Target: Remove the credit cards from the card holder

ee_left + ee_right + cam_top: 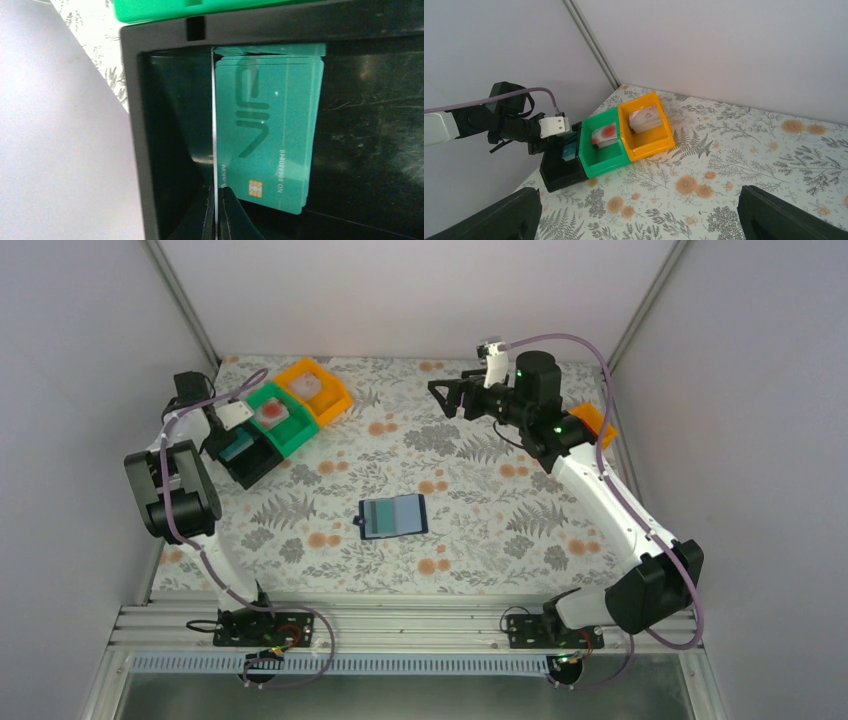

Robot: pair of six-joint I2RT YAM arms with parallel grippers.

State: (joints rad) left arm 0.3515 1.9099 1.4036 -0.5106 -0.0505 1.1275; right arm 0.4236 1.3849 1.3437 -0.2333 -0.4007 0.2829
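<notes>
Sitting far left, the black plastic bin (pixel 262 468) holds teal credit cards (pixel 270 130); the navy bifold card holder (pixel 393 517) lies open mid-table. Left gripper (pixel 215 220), clamped on a thin edge-on card (pixel 213 125) in the bin, likely releases next; right gripper (pixel 441 400) gapes.

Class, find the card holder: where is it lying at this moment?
In the top view the card holder lies open near the middle of the table, nearer the camera than the green bin and to its right.
</notes>
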